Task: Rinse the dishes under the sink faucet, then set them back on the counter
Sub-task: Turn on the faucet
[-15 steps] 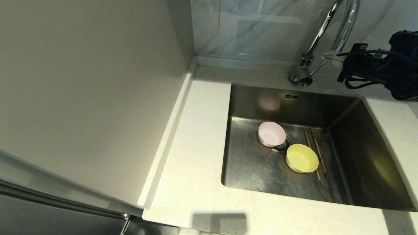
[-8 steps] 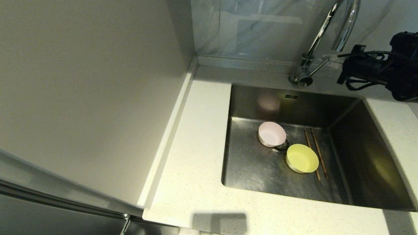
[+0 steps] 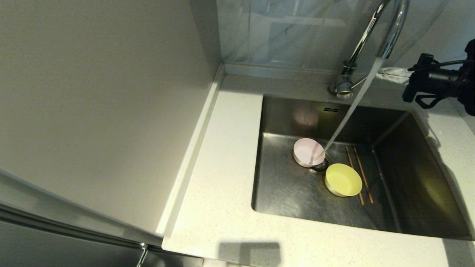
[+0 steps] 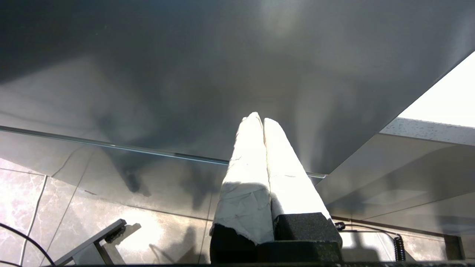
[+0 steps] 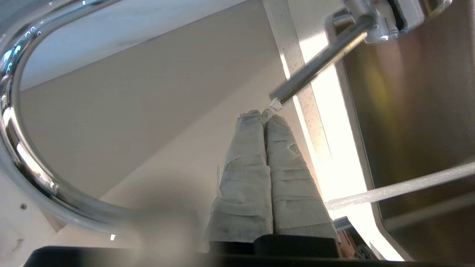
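The head camera looked steeply down on the sink (image 3: 408,178) and desk (image 3: 222,185). The right wrist camera sat close under the faucet (image 5: 22,155), which both showed. The left wrist camera faced a dark panel (image 4: 222,66).

Black arm (image 3: 438,79) w/ cables; white-wrapped jaws.
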Controlling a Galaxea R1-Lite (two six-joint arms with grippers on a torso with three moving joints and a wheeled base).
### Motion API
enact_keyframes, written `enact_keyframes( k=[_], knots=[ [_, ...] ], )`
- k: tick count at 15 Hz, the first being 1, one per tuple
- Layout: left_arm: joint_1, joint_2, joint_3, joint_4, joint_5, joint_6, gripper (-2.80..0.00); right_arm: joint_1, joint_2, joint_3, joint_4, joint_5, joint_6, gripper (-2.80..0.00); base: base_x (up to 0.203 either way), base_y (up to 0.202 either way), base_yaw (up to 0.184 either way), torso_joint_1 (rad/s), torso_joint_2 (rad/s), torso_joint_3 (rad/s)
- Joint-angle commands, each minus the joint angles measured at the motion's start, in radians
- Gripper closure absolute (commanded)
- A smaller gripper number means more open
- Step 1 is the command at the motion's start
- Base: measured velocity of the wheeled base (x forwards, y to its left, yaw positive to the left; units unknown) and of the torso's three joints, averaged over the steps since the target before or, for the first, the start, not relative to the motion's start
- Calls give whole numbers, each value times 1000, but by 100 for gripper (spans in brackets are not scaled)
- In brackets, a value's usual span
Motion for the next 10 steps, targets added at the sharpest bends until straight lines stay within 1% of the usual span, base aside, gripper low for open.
enact_keyframes(
  k=[1,3,4,6,7,8,9,10],
  knots=[
    [0,-3,0,-1,0,0,0,-6,-6,15,-3,-85,6,0,0,0,0,0,0,0],
    [0,-3,0,-1,0,0,0,-6,-7,18,-3,-241,-1,0,0,0,0,0,0,0],
    [0,-3,0,-1,0,0,0,-7,-11,18,-4,-312,-19,0,0,0,0,0,0,0],
    [0,-3,0,-1,0,0,0,-26,-25,17,-1,-441,-105,0,0,0,0,0,0,0],
    [0,-3,0,-1,0,0,0,-50,-44,18,8,-465,-167,0,0,0,0,0,0,0],
    [0,-3,0,-1,0,0,0,-68,-57,19,29,-471,-248,0,0,0,0,0,0,0],
    [0,-3,0,-1,0,0,0,-82,-67,19,65,-476,-357,0,0,0,0,0,0,0],
    [0,-3,0,-1,0,0,0,-91,-78,20,122,-489,-499,0,0,0,0,0,0,0]
  ],
)
